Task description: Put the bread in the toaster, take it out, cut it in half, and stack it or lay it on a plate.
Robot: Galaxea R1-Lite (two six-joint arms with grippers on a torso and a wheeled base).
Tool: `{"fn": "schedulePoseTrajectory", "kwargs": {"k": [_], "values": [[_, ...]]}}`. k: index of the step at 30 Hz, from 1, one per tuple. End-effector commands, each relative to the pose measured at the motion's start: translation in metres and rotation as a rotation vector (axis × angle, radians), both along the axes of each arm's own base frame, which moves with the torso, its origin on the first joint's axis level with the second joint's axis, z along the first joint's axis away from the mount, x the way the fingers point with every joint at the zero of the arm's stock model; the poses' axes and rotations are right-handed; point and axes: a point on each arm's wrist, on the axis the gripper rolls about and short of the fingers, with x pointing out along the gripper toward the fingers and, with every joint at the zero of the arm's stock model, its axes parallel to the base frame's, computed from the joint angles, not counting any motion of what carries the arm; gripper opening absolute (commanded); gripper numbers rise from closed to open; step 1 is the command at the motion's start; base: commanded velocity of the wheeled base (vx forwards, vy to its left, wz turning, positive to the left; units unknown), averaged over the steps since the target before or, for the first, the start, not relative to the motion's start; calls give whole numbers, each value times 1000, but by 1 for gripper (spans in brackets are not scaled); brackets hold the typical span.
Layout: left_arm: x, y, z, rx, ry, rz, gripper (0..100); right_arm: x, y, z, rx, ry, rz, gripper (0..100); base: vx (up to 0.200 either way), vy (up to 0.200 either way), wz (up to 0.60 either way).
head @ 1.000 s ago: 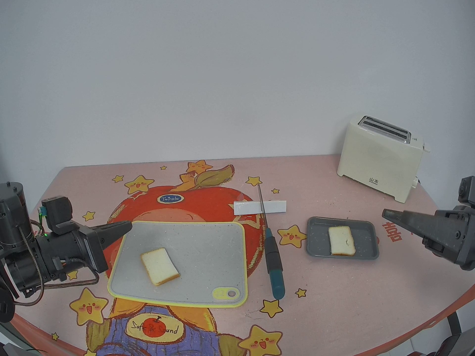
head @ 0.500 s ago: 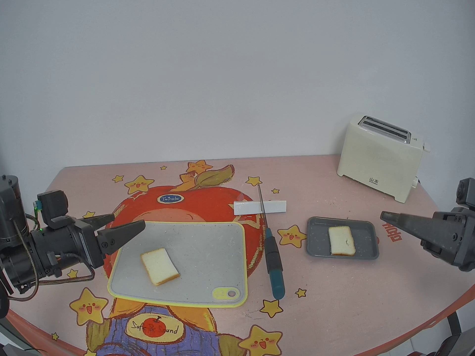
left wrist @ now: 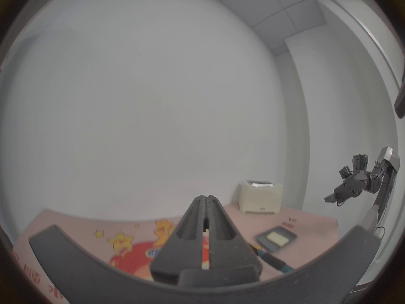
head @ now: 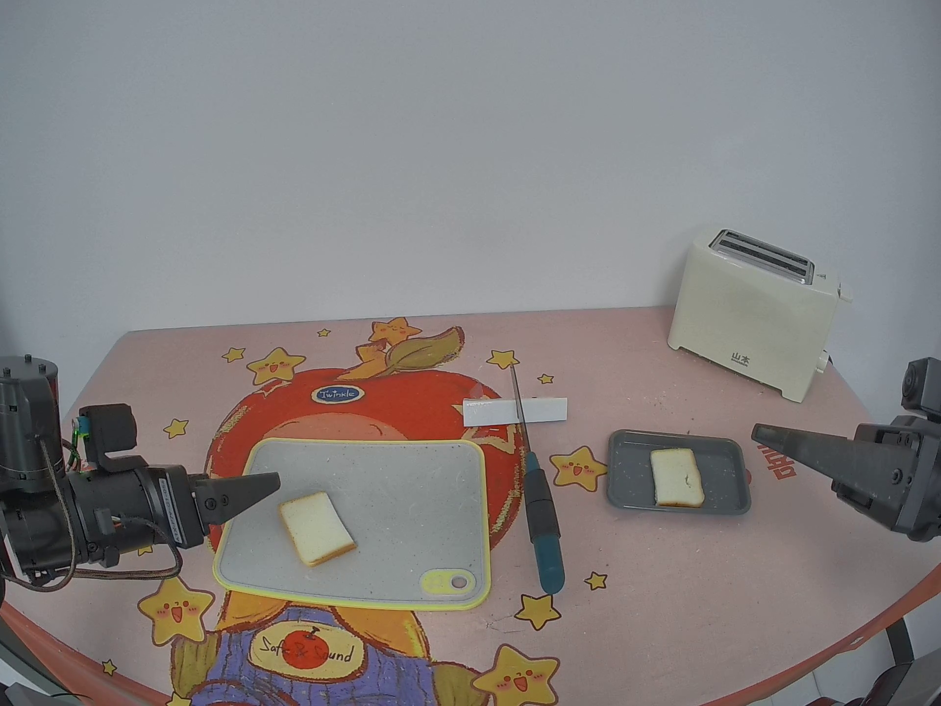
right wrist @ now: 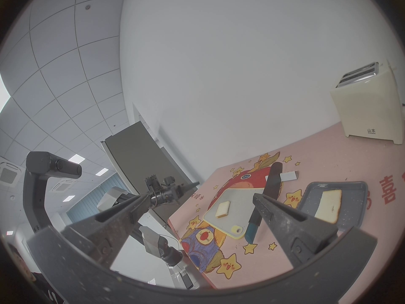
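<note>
Left tool (head: 270, 483): pinched together, empty, hovering at board (head: 412, 482) edge, near bread half (head: 316, 529). Right tool (head: 769, 435): spread apart, empty, beside plate (head: 725, 453) holding other half (head: 676, 477). Risk: flat slice shoved along board, not gripped, if left tool not opened first.

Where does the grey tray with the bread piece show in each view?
Head view: grey tray, between the knife and the toaster.
Left wrist view: grey tray just in front of the toaster.
Right wrist view: grey tray between the knife and the toaster.
Shared landmark: the toaster behind it.
</note>
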Motion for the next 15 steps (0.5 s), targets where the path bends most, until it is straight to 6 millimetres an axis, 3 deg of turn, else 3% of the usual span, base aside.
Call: {"fn": "schedulePoseTrajectory", "kwargs": {"k": [1, 7, 15], "values": [[-4, 1, 7, 20, 5, 7, 100, 0, 0, -1, -3, 1, 3, 100, 0, 0, 0], [-6, -5, 2, 75, 19, 29, 100, 0, 0, -1, -4, 2, 3, 100, 0, 0, 0], [8, -12, -14, 216, 43, 79, 100, -1, 0, -3, -6, 6, 6, 100, 0, 0, 0]]}}
